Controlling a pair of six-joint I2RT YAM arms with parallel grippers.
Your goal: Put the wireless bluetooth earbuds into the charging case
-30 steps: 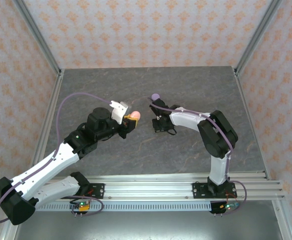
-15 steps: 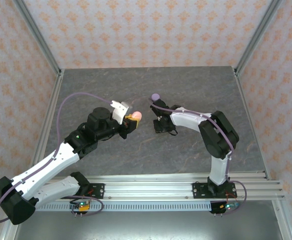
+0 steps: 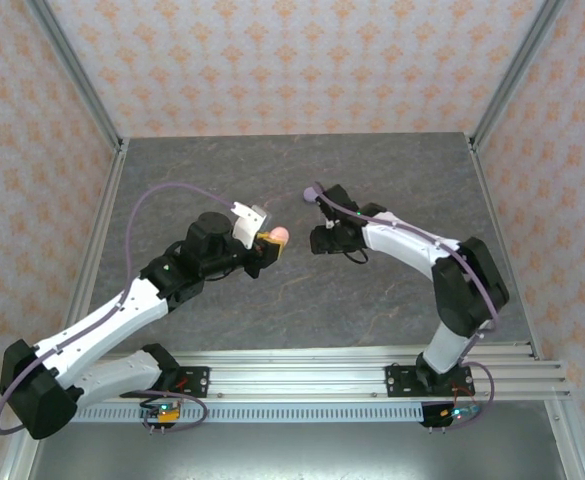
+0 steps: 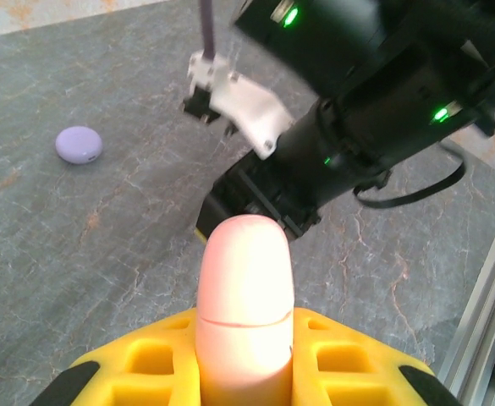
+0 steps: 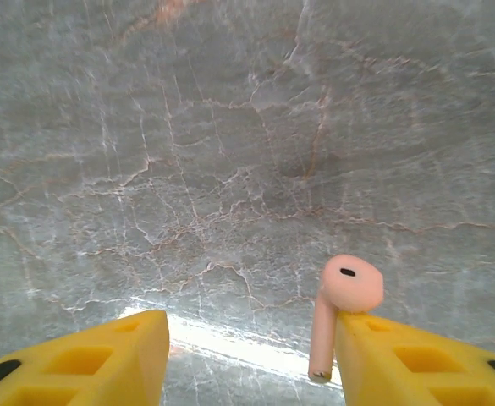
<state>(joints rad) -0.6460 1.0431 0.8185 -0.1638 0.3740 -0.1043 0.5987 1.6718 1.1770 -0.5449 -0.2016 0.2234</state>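
My left gripper is shut on a pale pink charging case, lid closed with its seam showing, held above the table. From above, that pink case faces my right gripper across a small gap. The right gripper is open, its yellow fingers wide apart. A pale pink earbud leans against the tip of the right-hand finger, stem pointing down; the other finger is well clear of it. Whether the earbud touches the table I cannot tell.
A lilac case lies closed on the grey marbled table just behind the right wrist, also seen as the lilac case from the left wrist. Patterned walls and metal posts enclose the table; a rail runs along the near edge.
The right gripper's jaws have opened from nearly shut, and its wrist shifted slightly right. The left arm has carried the pink case a little to the right, toward the right gripper.
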